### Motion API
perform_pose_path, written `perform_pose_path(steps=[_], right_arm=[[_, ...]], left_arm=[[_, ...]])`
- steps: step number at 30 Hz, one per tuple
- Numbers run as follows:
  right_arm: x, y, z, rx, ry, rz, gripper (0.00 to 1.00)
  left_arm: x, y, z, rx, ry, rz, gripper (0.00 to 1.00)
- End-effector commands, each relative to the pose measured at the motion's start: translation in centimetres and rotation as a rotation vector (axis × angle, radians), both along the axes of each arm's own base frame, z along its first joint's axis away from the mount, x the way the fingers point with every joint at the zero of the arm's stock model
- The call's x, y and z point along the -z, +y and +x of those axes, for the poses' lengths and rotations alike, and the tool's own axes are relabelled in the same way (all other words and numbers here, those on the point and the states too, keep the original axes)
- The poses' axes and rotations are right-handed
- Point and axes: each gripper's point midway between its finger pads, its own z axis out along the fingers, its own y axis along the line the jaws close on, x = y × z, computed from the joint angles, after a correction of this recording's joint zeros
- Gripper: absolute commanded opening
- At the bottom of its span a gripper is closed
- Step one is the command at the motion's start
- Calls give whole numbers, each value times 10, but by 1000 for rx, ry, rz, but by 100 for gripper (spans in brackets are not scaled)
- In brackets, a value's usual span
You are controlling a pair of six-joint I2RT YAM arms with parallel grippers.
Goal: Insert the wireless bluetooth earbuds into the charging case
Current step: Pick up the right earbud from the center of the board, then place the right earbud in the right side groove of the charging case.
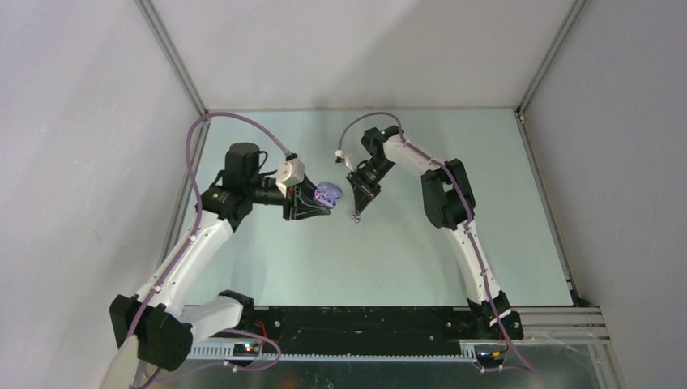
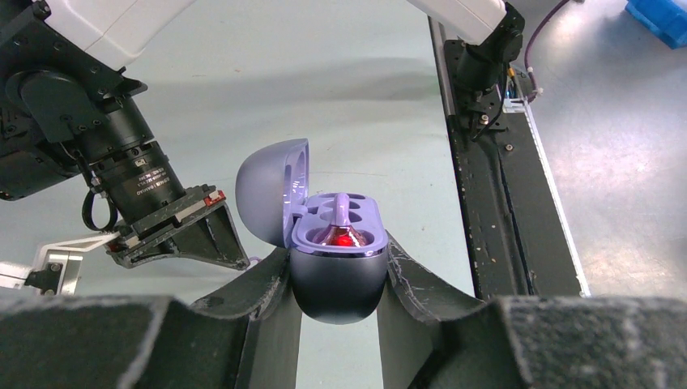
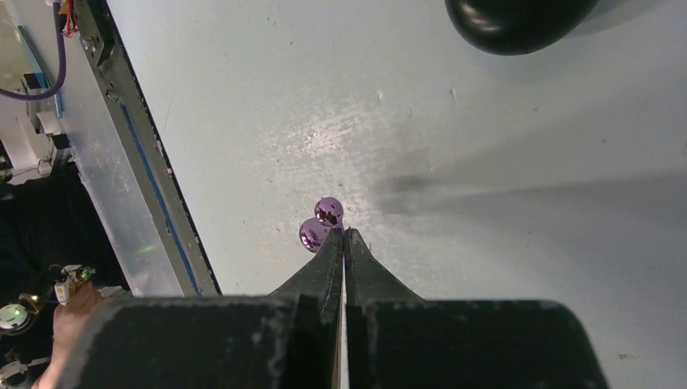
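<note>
The charging case (image 2: 336, 279), lilac inside with a dark rounded shell, hangs above the table with my left gripper (image 2: 336, 259) shut on its sides. Its lid (image 2: 271, 186) stands open to the left. One lilac earbud (image 2: 342, 212) sits in it, stem up, over a red glow. In the top view the case (image 1: 325, 194) is just left of my right gripper (image 1: 356, 212). The right gripper (image 3: 345, 235) is shut, tips down at the table. A glossy purple earbud (image 3: 322, 223) is held by its stem between the fingertips.
A dark rounded shape (image 3: 518, 20) fills the top edge of the right wrist view. A metal rail (image 3: 146, 170) runs along the table's near edge. The black base bar (image 1: 364, 324) crosses the front. White enclosure walls (image 1: 97, 162) close in the sides and back.
</note>
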Motion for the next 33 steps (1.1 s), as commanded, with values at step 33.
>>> perform_pose_path(steps=[33], right_arm=[[-280, -61, -19, 310, -1064, 147, 0]], left_arm=[[20, -28, 37, -86, 138, -55, 0]])
